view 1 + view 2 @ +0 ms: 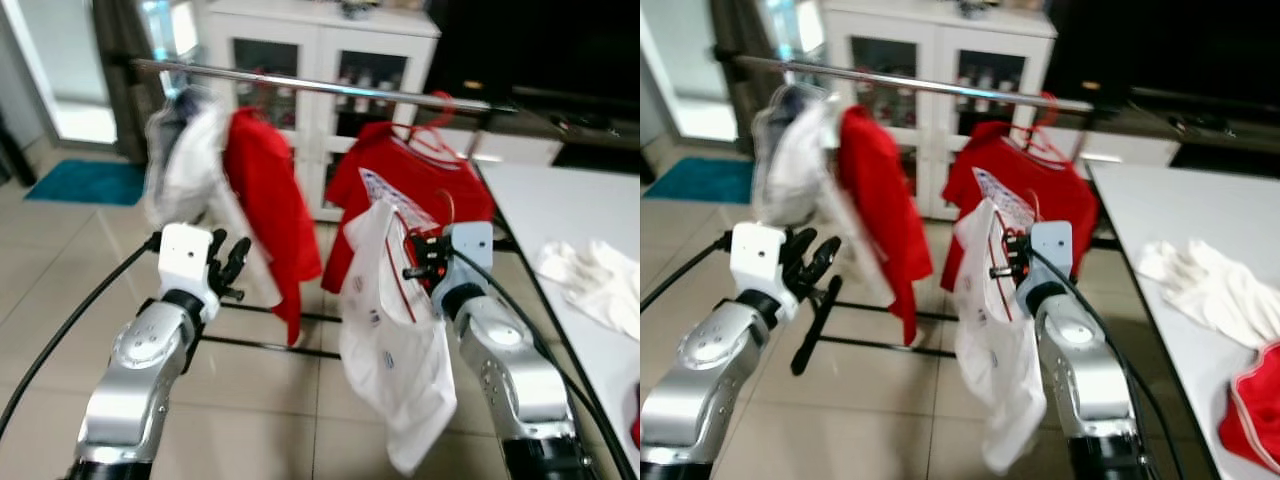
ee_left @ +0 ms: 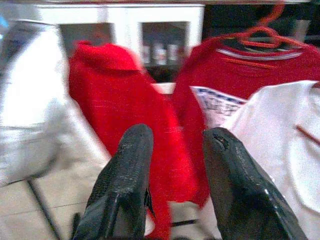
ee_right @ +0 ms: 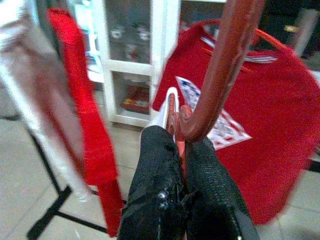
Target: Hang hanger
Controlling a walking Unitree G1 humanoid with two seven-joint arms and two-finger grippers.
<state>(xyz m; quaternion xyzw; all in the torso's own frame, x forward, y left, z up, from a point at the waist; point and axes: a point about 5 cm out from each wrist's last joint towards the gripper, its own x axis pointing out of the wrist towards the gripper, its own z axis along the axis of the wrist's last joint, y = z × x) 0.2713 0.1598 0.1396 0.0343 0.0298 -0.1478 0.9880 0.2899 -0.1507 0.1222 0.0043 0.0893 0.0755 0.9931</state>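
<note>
Head views were motion-blurred; the white garment (image 1: 185, 170) at the rail's (image 1: 330, 88) left end was smeared, shape unreadable. The hanger (image 3: 220, 75) ran off the top of the right wrist view, hook end cut off. The hanging white shirt (image 1: 395, 340) hid most of the hanger's frame and part of the right hand (image 1: 418, 262). A red item (image 1: 1252, 415) on the bench (image 1: 1160, 205) was cropped at the frame edge, probably clothing. Cabinet (image 1: 320, 60) contents were too small to identify.

Two head cameras look forward and down at a clothes rail (image 1: 320, 85), while both wrist cameras face its garments close up.
</note>
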